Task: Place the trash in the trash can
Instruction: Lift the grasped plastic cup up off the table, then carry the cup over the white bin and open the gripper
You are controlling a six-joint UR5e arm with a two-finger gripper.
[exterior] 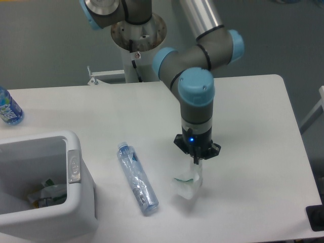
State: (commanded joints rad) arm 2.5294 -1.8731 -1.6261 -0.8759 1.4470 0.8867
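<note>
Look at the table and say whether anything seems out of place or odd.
The clear bottle lies flat on its side near the trash can, looking crushed. The small packet dangles crumpled beneath the gripper. A bluer bottle stands at the far left edge.

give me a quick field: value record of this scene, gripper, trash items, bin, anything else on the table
gripper: gripper pointing down, shut on the small clear packet
packet: hangs from the gripper, lower end at or just above the table; contact cannot be told
clear bottle: clear bottle lies flat on the table, between the bin and the packet
trash can: white bin at the table's front left, some rubbish already inside
other: blue bottle at the far left edge
task state: neither trash item is in the bin yet
</note>
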